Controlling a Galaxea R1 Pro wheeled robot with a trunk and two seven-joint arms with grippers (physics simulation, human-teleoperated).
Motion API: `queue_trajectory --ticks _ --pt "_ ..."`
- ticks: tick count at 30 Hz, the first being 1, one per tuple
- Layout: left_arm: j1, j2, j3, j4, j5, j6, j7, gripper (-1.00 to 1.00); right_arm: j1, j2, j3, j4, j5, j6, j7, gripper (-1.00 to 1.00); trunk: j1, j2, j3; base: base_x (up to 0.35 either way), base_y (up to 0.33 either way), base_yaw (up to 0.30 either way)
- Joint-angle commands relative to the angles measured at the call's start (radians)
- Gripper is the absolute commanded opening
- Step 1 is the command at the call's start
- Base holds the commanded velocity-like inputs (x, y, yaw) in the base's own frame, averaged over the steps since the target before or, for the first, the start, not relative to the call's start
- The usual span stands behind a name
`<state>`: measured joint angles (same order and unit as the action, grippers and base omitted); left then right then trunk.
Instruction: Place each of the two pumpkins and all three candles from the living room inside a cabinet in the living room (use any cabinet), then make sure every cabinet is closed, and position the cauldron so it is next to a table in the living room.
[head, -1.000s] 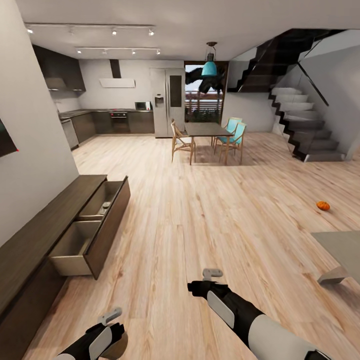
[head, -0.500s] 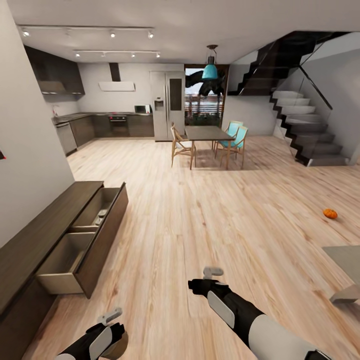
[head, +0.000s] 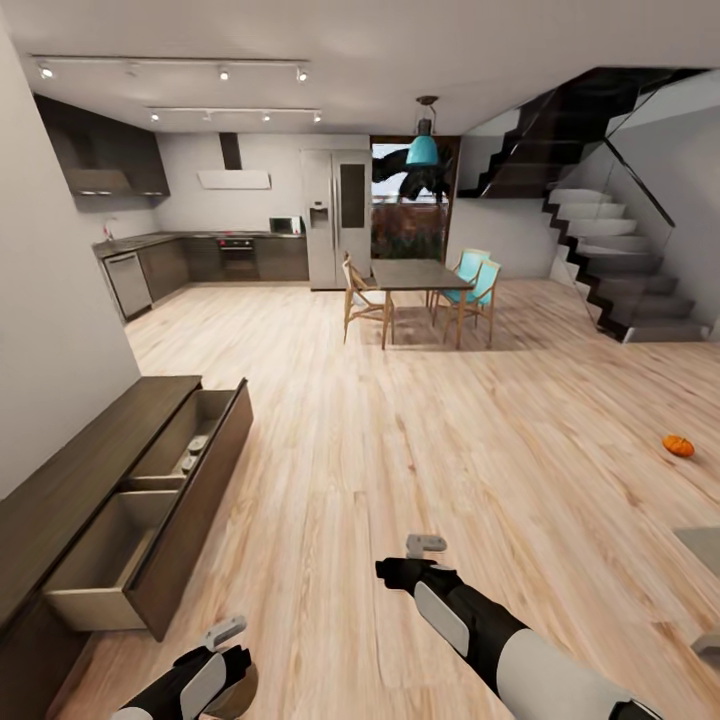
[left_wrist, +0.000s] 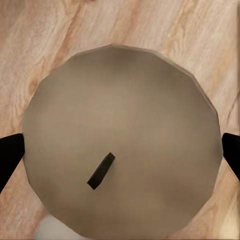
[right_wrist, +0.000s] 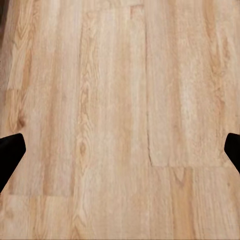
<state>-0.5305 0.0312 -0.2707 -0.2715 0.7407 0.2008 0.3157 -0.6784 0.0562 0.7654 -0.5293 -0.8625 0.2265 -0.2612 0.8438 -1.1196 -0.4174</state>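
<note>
The long dark-brown cabinet (head: 80, 480) runs along the left wall with two drawers pulled out. Small pale candles (head: 196, 444) lie in the farther drawer (head: 215, 405); the nearer drawer (head: 105, 565) looks bare inside. One orange pumpkin (head: 678, 446) sits on the floor at the right. A corner of the grey table (head: 706, 545) shows at the right edge. My left gripper (head: 225, 634) (left_wrist: 120, 150) holds a round tan disc (left_wrist: 120, 140). My right gripper (head: 426, 546) (right_wrist: 120, 150) is open over bare floor. The cauldron is out of view.
A dining table (head: 420, 275) with chairs stands mid-room, far ahead. The kitchen units (head: 200, 255) and fridge (head: 338, 215) line the back wall. Stairs (head: 625, 270) rise at the right. Wide wood floor (head: 400, 430) lies between the cabinet and the pumpkin.
The whole view has shifted: the cabinet slid toward the lower left and the pumpkin toward the lower right, so the camera has moved forward. Both arms keep the same pose.
</note>
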Motion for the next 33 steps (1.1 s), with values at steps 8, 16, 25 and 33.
queue_trajectory --ticks 8,16,25,33 --pt "0.0 0.001 -0.008 -0.003 0.006 0.005 0.006 -1.0 -0.001 0.0 0.006 -0.003 -0.004 0.001 -0.007 1.0 0.001 -0.001 -0.001 0.329 0.0 0.0" --pt "0.0 0.001 -0.008 -0.003 0.006 0.005 0.006 -1.0 -0.001 0.001 0.006 -0.002 -0.003 -0.007 -0.009 1.0 0.001 -0.001 -0.001 0.329 0.0 0.0" --pt "0.0 0.001 -0.009 -0.003 0.006 0.005 0.006 -1.0 -0.001 0.002 0.006 -0.003 0.0 -0.007 -0.009 1.0 0.001 -0.001 -0.001 0.329 0.0 0.0" --pt "0.0 0.001 -0.01 -0.003 0.006 0.005 0.006 -1.0 -0.001 0.002 0.006 -0.003 -0.002 -0.007 -0.009 1.0 0.001 -0.001 -0.001 0.329 0.0 0.0"
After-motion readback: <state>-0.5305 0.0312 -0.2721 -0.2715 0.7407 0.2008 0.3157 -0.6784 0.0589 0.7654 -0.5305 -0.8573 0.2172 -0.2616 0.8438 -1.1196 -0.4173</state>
